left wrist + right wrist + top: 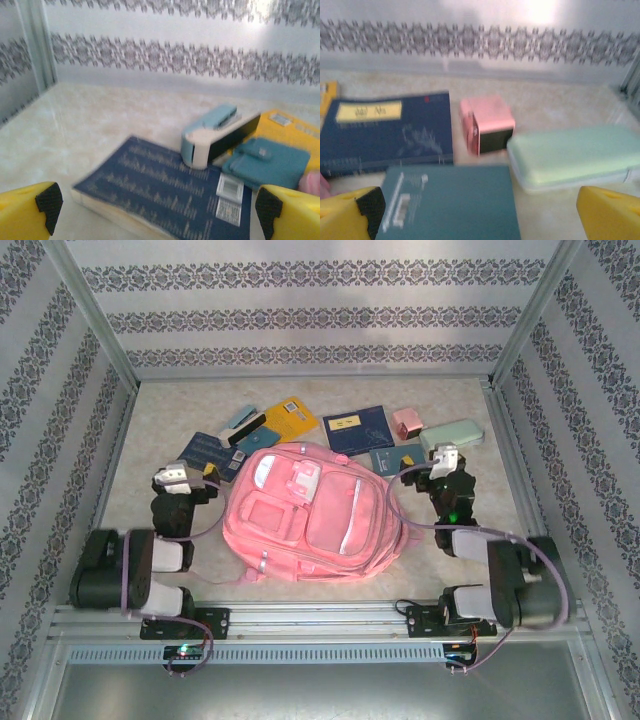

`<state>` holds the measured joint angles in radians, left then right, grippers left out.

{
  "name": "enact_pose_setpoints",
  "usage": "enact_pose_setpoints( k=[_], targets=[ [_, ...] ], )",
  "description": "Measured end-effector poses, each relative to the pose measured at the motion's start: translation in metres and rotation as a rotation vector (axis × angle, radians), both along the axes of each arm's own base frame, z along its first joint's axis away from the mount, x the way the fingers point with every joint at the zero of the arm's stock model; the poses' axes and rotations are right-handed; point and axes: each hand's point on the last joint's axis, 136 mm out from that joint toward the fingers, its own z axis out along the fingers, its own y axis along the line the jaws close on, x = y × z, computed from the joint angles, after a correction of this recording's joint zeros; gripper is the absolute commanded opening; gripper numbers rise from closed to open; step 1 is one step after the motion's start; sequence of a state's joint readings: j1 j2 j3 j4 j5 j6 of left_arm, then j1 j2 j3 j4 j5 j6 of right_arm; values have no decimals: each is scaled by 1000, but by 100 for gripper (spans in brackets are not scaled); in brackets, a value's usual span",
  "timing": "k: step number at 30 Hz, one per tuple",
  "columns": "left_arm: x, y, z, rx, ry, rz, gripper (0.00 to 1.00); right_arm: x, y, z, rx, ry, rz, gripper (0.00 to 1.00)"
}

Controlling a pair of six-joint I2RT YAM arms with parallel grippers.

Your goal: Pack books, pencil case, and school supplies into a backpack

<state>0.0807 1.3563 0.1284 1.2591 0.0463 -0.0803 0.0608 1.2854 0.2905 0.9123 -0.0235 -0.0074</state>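
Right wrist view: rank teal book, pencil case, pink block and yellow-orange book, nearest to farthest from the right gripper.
1. teal book, dead ahead, lowest in frame
2. pencil case, ahead on the right
3. pink block, centre, behind both
4. yellow-orange book, far left edge

pink backpack point(310, 515), white trim; mint-green pencil case point(575, 155); navy book point(387, 130), yellow label; teal book point(450, 202); dark blue patterned book point(160, 190); yellow-orange book point(290, 418); pink block point(487, 122); beige marbled table point(170, 410); white walls point(300, 310), grey floral bands.
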Motion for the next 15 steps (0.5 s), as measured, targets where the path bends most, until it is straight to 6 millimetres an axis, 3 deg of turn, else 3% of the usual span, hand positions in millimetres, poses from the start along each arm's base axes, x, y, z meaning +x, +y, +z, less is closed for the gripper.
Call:
enact_pose_setpoints(
  k=[3, 9, 11, 15],
  targets=[
    [-3, 1, 53, 21, -109, 10, 100, 4, 12, 49, 4, -91, 11, 98],
    [19, -11, 175, -26, -208, -13, 100, -4, 95, 137, 79, -204, 197, 98],
    [23, -33, 201, -60, -172, -70, 100, -13, 121, 163, 130, -189, 263, 98],
    [20, -101, 223, -80, -5, -190, 100, -35, 155, 213, 169, -138, 343, 98]
  ],
)
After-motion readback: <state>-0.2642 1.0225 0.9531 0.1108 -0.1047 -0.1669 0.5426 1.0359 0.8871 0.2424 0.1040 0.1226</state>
